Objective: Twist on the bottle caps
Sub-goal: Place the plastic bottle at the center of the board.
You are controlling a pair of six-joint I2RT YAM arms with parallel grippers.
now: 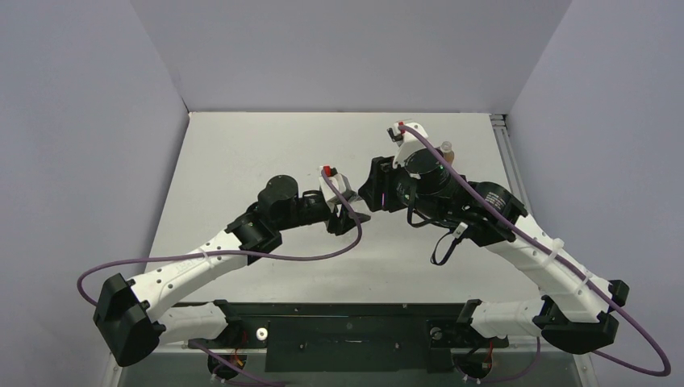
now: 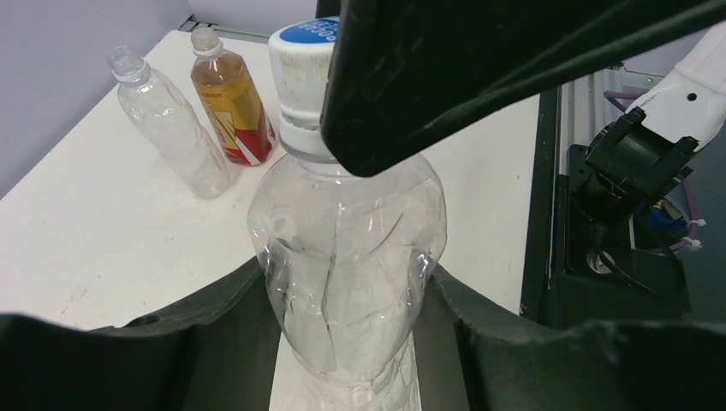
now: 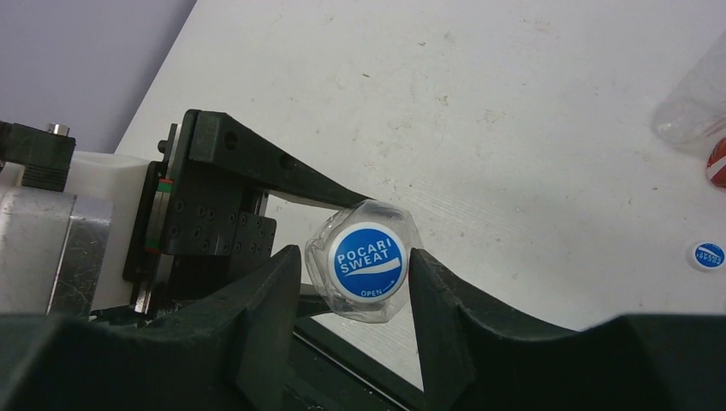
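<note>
A crumpled clear bottle (image 2: 342,248) stands upright between the fingers of my left gripper (image 2: 347,342), which is shut on its body. A blue-and-white cap (image 3: 368,261) sits on this bottle's neck. My right gripper (image 3: 355,261) comes at the cap from above, one finger on each side. The right finger is at the cap's rim and a thin gap shows on the left. In the top view both grippers (image 1: 355,216) (image 1: 373,193) meet at mid-table, hiding the bottle.
A second clear bottle (image 2: 167,128) with an open neck and an amber bottle (image 2: 231,103) with a red band stand together near the back wall. Another blue-and-white cap (image 3: 708,255) lies loose on the white table (image 3: 514,128) near them.
</note>
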